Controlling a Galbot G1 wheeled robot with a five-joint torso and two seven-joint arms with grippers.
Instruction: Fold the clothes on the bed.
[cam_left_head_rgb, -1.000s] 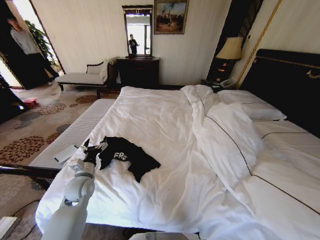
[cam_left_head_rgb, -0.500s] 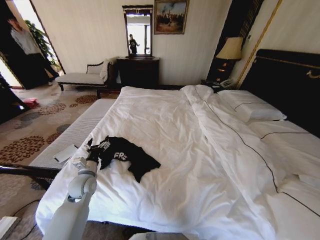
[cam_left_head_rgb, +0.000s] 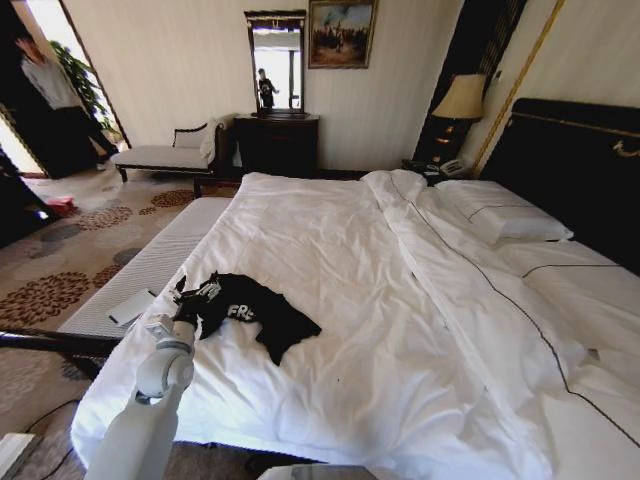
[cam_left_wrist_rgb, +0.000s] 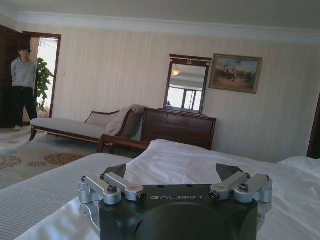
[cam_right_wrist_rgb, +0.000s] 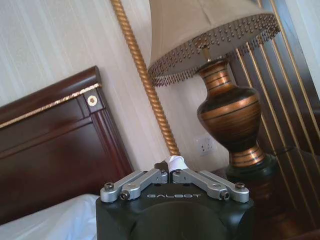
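Note:
The clothes are one black T-shirt (cam_left_head_rgb: 250, 315) with white lettering, lying crumpled near the left front corner of the bed (cam_left_head_rgb: 320, 230). My left gripper (cam_left_head_rgb: 186, 298) hovers at the shirt's left edge. The left wrist view shows this left gripper (cam_left_wrist_rgb: 175, 174) open, with white bedding beyond its spread fingers. My right gripper (cam_right_wrist_rgb: 172, 169) is shut on a pinch of white duvet fabric (cam_right_wrist_rgb: 176, 161), up by the dark headboard (cam_right_wrist_rgb: 55, 145). The duvet (cam_left_head_rgb: 450, 300) lies spread flat over the right half of the bed.
A striped bench (cam_left_head_rgb: 150, 262) runs along the bed's left side with a flat white item (cam_left_head_rgb: 130, 307) on it. A lamp (cam_right_wrist_rgb: 220, 60) stands on the nightstand beside the headboard (cam_left_head_rgb: 570, 150). Pillows (cam_left_head_rgb: 500, 215) lie at the head. A chaise (cam_left_head_rgb: 165, 155) and dresser (cam_left_head_rgb: 277, 142) line the far wall.
The rumpled duvet ridge has been drawn out flat toward the bed's right side, and its edge kept sliding that way. My left arm stayed nearly still at the shirt's edge.

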